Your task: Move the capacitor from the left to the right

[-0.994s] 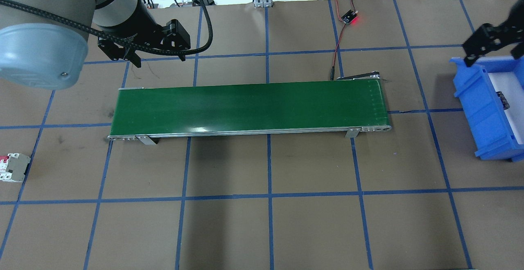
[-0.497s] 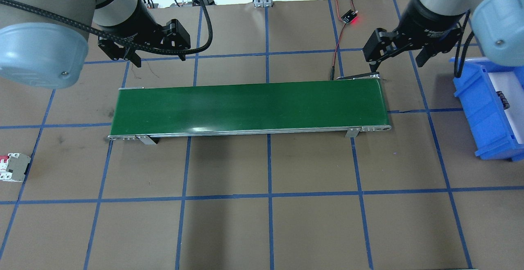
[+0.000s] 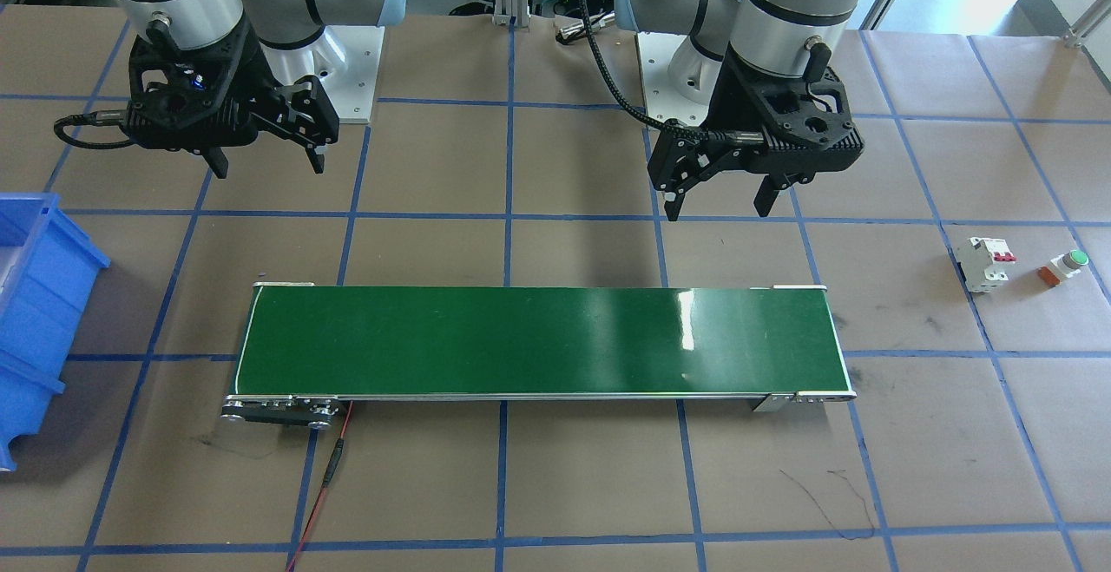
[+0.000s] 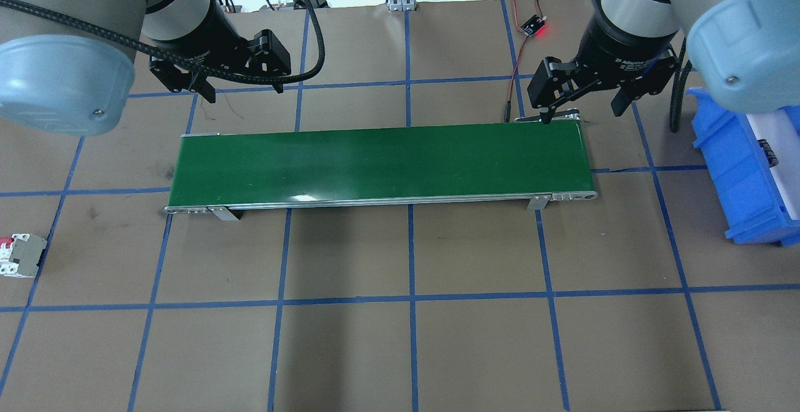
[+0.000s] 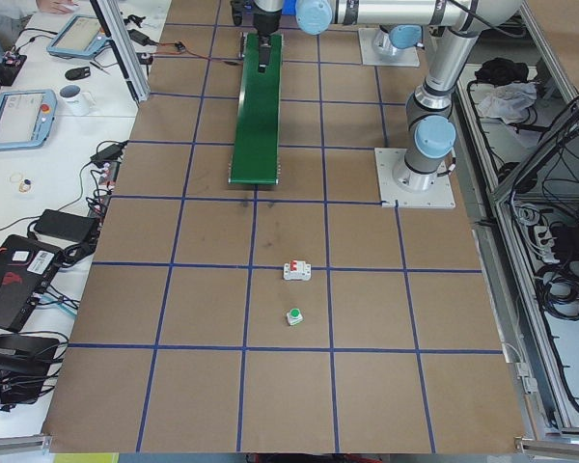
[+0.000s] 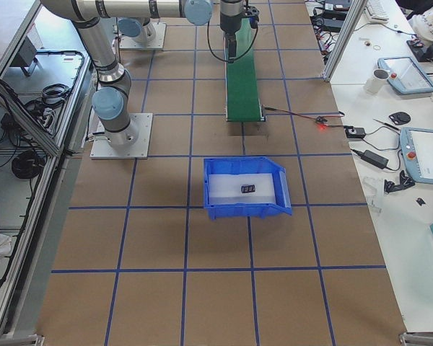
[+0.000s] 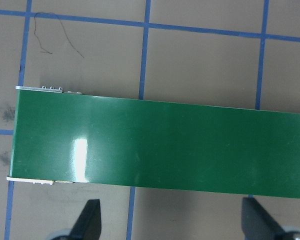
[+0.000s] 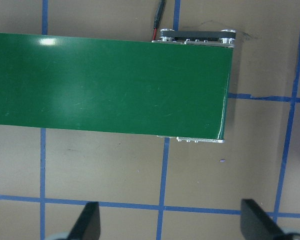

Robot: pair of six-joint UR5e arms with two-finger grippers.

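Observation:
The capacitor [image 4: 767,152], a small black striped cylinder, lies inside the blue bin [image 4: 728,149] at the right; it also shows in the exterior right view [image 6: 247,189]. My right gripper [image 4: 582,112] is open and empty above the far right end of the green conveyor belt [image 4: 381,165], left of the bin. It also shows in the front-facing view [image 3: 267,162]. My left gripper [image 4: 244,92] is open and empty behind the belt's left end, and shows in the front-facing view too [image 3: 719,206]. The belt carries nothing.
A white circuit breaker [image 3: 985,264] with red switches and a green-capped push button [image 3: 1066,266] sit on the table at my far left. A small board with a red light [image 4: 534,24] and its wires lie behind the belt's right end.
My right arm has swung left from over the blue bin to the far right end of the belt, gripper open. The left arm has not moved.

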